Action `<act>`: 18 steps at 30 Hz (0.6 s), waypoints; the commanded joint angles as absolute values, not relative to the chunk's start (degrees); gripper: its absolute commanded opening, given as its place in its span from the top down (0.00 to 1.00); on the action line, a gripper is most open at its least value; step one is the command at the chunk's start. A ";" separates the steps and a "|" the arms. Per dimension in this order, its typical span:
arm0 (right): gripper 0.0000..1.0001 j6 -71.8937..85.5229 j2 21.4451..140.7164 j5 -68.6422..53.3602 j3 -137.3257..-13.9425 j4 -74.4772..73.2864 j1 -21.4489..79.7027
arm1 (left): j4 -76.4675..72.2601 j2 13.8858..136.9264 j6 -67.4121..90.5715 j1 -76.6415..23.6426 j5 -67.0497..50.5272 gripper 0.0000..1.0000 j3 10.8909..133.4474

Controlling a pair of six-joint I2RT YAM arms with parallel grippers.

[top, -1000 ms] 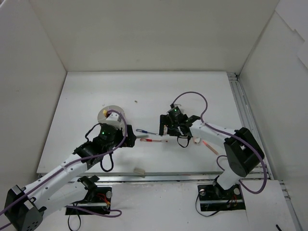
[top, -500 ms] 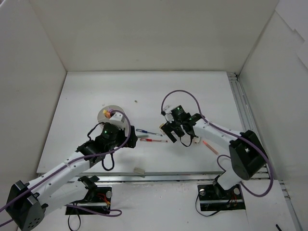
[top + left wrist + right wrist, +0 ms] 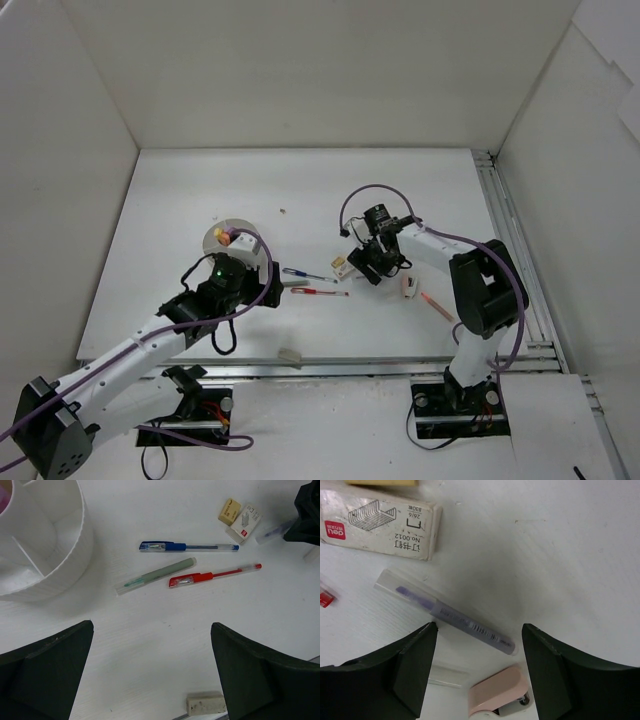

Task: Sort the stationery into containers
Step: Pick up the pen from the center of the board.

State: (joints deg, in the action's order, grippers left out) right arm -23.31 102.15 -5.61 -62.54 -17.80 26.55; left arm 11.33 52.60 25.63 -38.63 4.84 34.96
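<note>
The round white divided cup (image 3: 222,233) stands at the left, with pink and orange items inside; it also shows in the left wrist view (image 3: 60,562). A blue pen (image 3: 187,546), a grey-green marker (image 3: 155,575) and a red pen (image 3: 215,574) lie right of it. My left gripper (image 3: 151,626) is open and empty above the table, near these pens (image 3: 262,290). My right gripper (image 3: 479,627) is open, its jaws on either side of a purple marker (image 3: 450,615) lying on the table (image 3: 362,268). A cream eraser (image 3: 205,703) lies near the front edge.
A white staple box (image 3: 385,527) and a yellow eraser (image 3: 229,511) lie just beyond the purple marker. A pink stapler (image 3: 500,692) sits close beside my right gripper. An orange-pink pen (image 3: 436,305) lies to the right. White walls enclose the table.
My right gripper has shifted slightly right and turned, coming down over the purple marker, while its arm has swung in. The left arm has barely moved.
</note>
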 commanded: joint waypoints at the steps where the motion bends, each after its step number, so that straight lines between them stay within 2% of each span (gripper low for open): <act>1: 0.38 -27.86 103.09 -12.11 -65.82 -21.00 23.91 | 11.50 52.82 24.70 -38.94 7.64 0.01 39.98; 3: 0.45 -28.56 104.67 -13.70 -67.40 -23.45 23.03 | 12.13 53.26 24.96 -38.94 8.61 0.00 40.25; 7: 0.72 -29.09 106.43 -17.92 -68.99 -24.96 21.97 | 11.95 53.00 24.79 -38.94 9.14 0.01 40.34; 10: 0.84 -29.27 107.75 -18.72 -70.05 -25.92 21.62 | 11.78 52.56 24.44 -38.94 9.58 0.01 40.69; 18: 1.00 -30.06 105.13 -20.56 -70.58 -28.12 22.06 | 12.22 51.59 23.64 -38.94 10.28 0.01 41.22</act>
State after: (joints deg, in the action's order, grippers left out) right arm -28.86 107.61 -17.61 -69.17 -24.62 21.74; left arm 13.52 52.56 24.75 -38.63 9.17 37.34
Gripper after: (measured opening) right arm 0.117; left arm 0.995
